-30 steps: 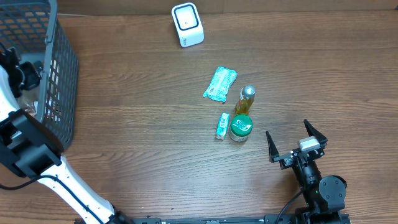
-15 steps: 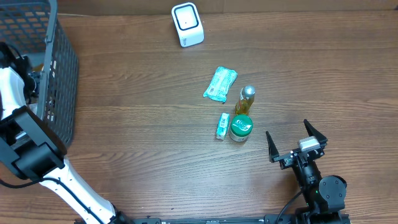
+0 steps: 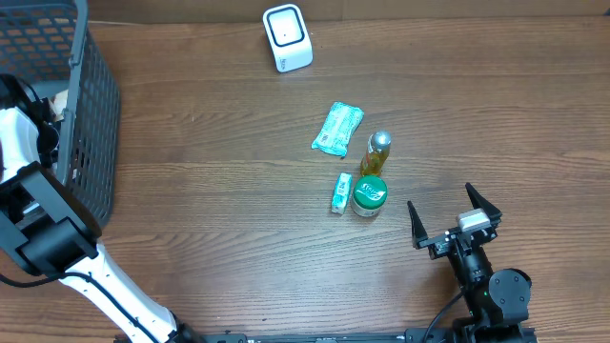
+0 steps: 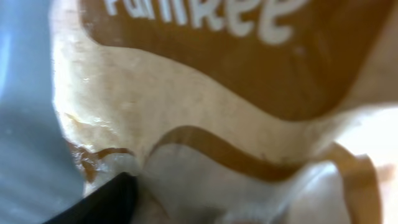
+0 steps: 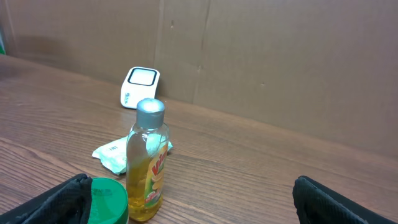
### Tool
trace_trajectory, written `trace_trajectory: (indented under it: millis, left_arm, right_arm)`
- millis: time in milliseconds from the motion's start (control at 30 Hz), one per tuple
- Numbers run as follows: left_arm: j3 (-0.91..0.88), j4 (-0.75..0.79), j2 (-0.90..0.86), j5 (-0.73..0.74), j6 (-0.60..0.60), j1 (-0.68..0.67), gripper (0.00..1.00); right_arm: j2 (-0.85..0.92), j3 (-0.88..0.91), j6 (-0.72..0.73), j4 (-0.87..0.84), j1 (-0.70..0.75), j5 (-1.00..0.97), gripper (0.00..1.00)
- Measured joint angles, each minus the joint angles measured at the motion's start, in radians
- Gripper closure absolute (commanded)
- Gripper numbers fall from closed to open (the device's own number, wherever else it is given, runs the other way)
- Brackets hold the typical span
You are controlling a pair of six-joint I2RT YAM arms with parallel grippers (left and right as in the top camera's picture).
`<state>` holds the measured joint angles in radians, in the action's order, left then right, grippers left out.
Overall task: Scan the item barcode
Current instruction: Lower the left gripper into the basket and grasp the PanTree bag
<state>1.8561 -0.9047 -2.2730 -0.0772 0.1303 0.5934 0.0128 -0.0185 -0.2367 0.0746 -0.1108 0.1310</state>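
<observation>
A cream and brown bag (image 4: 205, 124) with white lettering fills the left wrist view at very close range. One dark fingertip (image 4: 106, 202) of my left gripper presses against its lower left; the other finger is hidden. In the overhead view my left arm (image 3: 24, 143) reaches into the grey wire basket (image 3: 95, 114), and a tan corner of the bag (image 3: 63, 99) shows beside it. The white barcode scanner (image 3: 287, 38) stands at the table's far edge. My right gripper (image 3: 452, 216) rests open near the front right, holding nothing.
Mid-table lie a green packet (image 3: 337, 130), a yellow bottle (image 3: 376, 155) with a silver cap, a green-lidded jar (image 3: 369, 195) and a small green tube (image 3: 341, 192). The bottle (image 5: 148, 162) and jar (image 5: 107, 199) stand just ahead-left of my right gripper (image 5: 199, 205).
My left arm has shifted slightly inside the basket, and a tan corner of the bag now shows next to it. The right arm has not moved.
</observation>
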Motion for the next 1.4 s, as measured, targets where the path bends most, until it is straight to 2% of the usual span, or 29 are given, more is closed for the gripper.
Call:
trace_trajectory:
  millis: [267,433,600,800,1000,1067,1100,1167,1200,1400]
  left_arm:
    - [0.092,-0.145,-0.017,0.006,0.002,0.0,0.62]
    - [0.269,-0.227,-0.019,0.039,-0.027,0.0,0.67]
    - [0.4,-0.246,0.048,0.092,-0.062,0.0,0.66]
    - [0.447,-0.238,0.244,0.111,-0.084,0.0,0.64]
    - [0.473,-0.253,0.431,0.116,-0.111,0.0,0.56]
    - [0.479,-0.272,0.451,0.113,-0.119,0.0,0.46]
    - [0.48,-0.286,0.453,0.109,-0.128,0.0,0.34]
    - [0.475,-0.307,0.442,0.093,-0.137,0.0,0.16]
    - [0.47,-0.315,0.431,0.09,-0.145,0.0,0.0]
    - [0.412,-0.342,0.289,0.084,-0.158,0.016,0.0]
  right_arm:
    - [0.0,0.0,0.0,0.0,0.0,0.0,0.0]
    - [0.0,0.0,0.0,0.0,0.0,0.0,0.0]
    - [0.0,0.0,0.0,0.0,0.0,0.0,0.0]
    - [0.0,0.0,0.0,0.0,0.0,0.0,0.0]
    - [0.0,0.0,0.0,0.0,0.0,0.0,0.0]
    - [0.0,0.0,0.0,0.0,0.0,0.0,0.0]
    - [0.0,0.0,0.0,0.0,0.0,0.0,0.0]
    - [0.0,0.0,0.0,0.0,0.0,0.0,0.0]
    - [0.0,0.0,0.0,0.0,0.0,0.0,0.0]
    - [0.0,0.0,0.0,0.0,0.0,0.0,0.0]
